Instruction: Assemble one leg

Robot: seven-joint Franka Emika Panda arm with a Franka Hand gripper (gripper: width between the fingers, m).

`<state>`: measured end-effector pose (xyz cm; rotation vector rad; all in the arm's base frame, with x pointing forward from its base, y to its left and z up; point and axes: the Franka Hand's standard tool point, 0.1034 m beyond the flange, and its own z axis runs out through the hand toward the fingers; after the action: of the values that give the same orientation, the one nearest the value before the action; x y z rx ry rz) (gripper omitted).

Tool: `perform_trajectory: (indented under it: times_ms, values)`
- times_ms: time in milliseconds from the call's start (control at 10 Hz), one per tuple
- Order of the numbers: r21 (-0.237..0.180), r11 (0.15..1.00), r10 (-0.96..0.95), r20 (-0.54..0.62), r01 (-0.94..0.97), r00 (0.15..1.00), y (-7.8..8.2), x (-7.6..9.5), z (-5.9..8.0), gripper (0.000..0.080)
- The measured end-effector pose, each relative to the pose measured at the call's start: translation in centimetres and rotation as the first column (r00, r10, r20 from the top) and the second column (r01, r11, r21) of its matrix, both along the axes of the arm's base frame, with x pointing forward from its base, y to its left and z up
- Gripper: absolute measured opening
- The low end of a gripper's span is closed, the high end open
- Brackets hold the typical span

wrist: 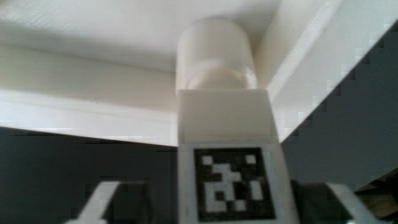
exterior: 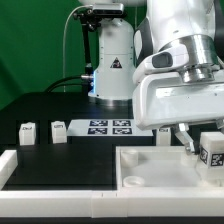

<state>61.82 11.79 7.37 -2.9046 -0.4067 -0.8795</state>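
My gripper is opening around one leg, a stubby white post with a black-and-white tag, upright over the right part of the large flat white panel. In the wrist view the leg runs straight out from between my fingertips, tag facing the camera. Its round end points at the white panel beyond. Two more legs stand on the black table at the exterior view's left. A third small white piece stands behind the panel.
The marker board lies flat at the table's middle back. The panel has a round hole near its front left corner. A white rail runs along the table's front. The arm's base and a camera stand rise behind.
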Motion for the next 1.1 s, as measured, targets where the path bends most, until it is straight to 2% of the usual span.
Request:
perform_trajectory:
  times_ms: [100,200,400,600,800,900,1100]
  values:
    - [0.000,1.000,0.001,0.000,-0.001,1.000,0.0,0.0,0.0,0.0506]
    - [-0.001,1.000,0.001,0.000,-0.001,1.000,0.0,0.0,0.0,0.0617]
    - [-0.001,1.000,0.002,0.000,-0.002,1.000,0.0,0.0,0.0,0.0644]
    - [0.000,1.000,0.002,0.000,-0.002,1.000,0.1,0.0,0.1,0.0648]
    - [0.006,1.000,-0.004,0.006,0.004,1.000,1.0,0.4,2.1,0.0649]
    - [0.005,1.000,-0.002,0.009,0.002,1.000,1.1,0.6,2.3,0.0649]
    - [-0.002,1.000,0.002,-0.030,-0.002,1.000,1.1,0.4,2.0,0.0649]
